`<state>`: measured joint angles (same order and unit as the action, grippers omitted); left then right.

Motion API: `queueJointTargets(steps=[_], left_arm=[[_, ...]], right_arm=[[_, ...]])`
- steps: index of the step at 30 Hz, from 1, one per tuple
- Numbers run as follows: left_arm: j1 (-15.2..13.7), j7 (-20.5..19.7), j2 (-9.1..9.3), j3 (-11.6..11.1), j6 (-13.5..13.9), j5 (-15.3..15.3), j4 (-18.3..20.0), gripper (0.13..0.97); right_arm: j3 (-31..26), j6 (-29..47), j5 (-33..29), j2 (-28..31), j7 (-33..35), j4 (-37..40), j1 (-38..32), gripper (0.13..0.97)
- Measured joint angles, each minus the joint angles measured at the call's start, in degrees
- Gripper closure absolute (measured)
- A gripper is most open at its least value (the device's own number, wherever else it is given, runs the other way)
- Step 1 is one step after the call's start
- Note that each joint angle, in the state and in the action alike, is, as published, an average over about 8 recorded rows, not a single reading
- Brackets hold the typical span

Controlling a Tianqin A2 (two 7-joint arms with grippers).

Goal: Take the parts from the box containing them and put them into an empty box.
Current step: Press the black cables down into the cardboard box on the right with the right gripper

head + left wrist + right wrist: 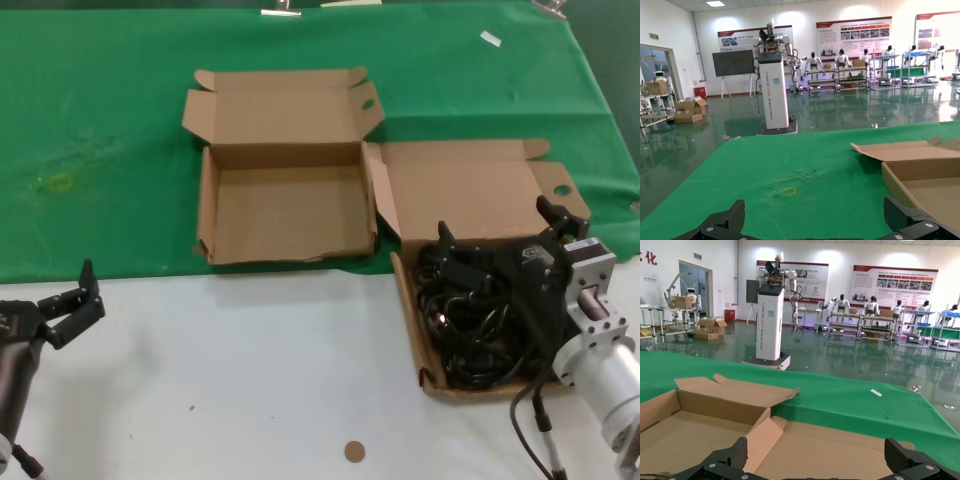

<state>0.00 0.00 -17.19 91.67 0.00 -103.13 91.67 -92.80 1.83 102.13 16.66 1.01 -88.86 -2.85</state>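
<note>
Black power cords (472, 325) lie tangled in the right-hand cardboard box (408, 318), whose lid (470, 195) is folded back. My right gripper (496, 222) hangs open just above the cords, with nothing between its fingers; its wrist view (815, 455) looks across that lid (850, 445). The empty box (290, 215) stands open to the left on the green cloth and also shows as the empty box (695, 430) and the empty box (925, 172) in the wrist views. My left gripper (78, 293) waits open at the near left, over the white table (815, 216).
A green cloth (110, 120) covers the far half of the table, with a yellowish mark (60, 182) and a small white tag (490, 38) on it. A small brown disc (354, 452) lies on the white near half (250, 360).
</note>
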Motion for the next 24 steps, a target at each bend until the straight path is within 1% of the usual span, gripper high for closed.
queueJointTargets(steps=[24], left_arm=[[0.0,0.0,0.0,0.0,0.0,0.0,0.0,0.132]], right_arm=[[0.0,0.0,0.0,0.0,0.0,0.0,0.0,0.129]])
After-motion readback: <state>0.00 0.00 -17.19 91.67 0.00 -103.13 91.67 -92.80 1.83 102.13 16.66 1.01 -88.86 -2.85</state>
